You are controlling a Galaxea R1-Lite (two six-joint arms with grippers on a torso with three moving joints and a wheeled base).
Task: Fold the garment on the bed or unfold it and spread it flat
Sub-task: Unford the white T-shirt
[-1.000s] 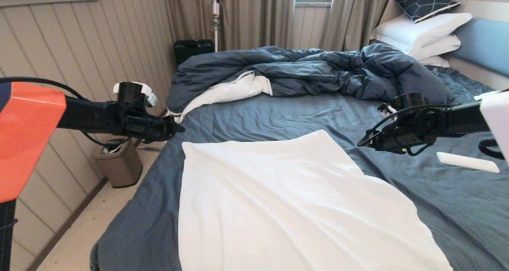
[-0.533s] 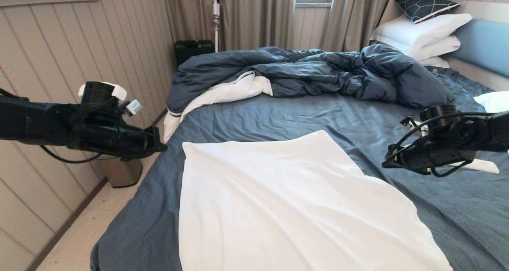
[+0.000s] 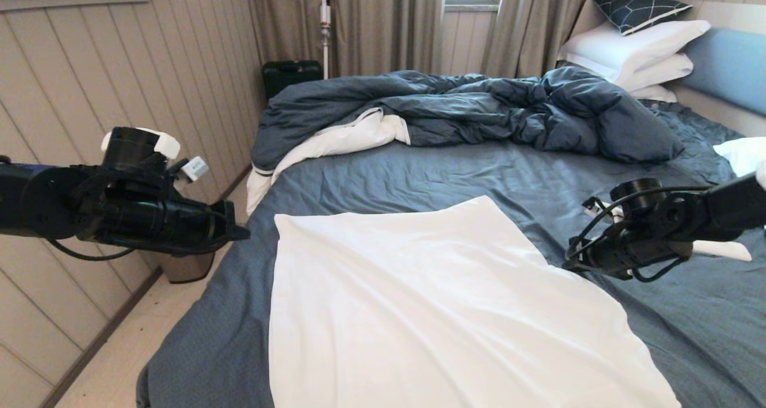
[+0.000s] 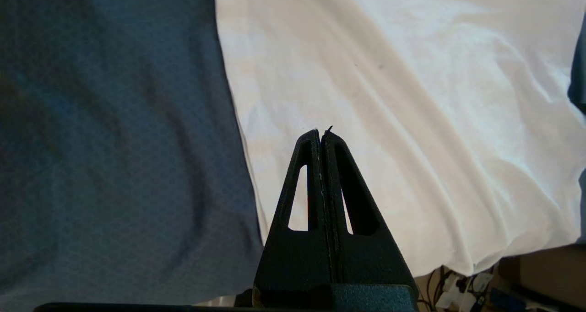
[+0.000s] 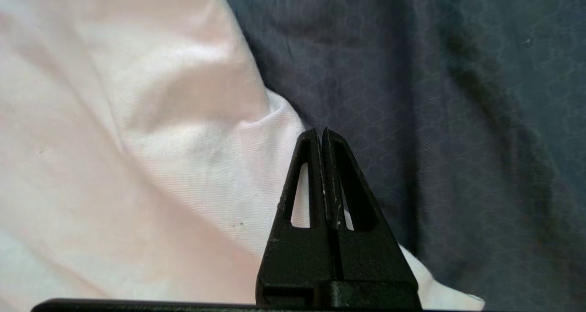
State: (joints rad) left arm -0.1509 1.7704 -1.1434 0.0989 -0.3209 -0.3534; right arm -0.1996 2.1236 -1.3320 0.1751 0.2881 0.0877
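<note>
The garment (image 3: pixel 431 312), a plain white cloth, lies folded flat on the near half of the bed (image 3: pixel 419 174). It also fills much of the left wrist view (image 4: pixel 389 97) and the right wrist view (image 5: pixel 128 142). My left gripper (image 3: pixel 242 233) hangs shut and empty in the air off the garment's far left corner, over the bed's left edge. My right gripper (image 3: pixel 568 265) is shut and empty too, just above the garment's right edge. In the wrist views the left gripper (image 4: pixel 322 132) and right gripper (image 5: pixel 320 131) have jaws pressed together with no cloth between.
A rumpled dark blue duvet (image 3: pixel 467 109) with white lining lies across the far bed. White pillows (image 3: pixel 634 49) stack at the blue headboard (image 3: pixel 727 67). A white flat object (image 3: pixel 721 249) lies behind the right arm. A bin (image 3: pixel 185 267) stands on the floor at left.
Both grippers have shut and drawn back from the garment's far corners. The left arm moved toward the bed's left edge; the right arm dropped to the garment's right edge.
</note>
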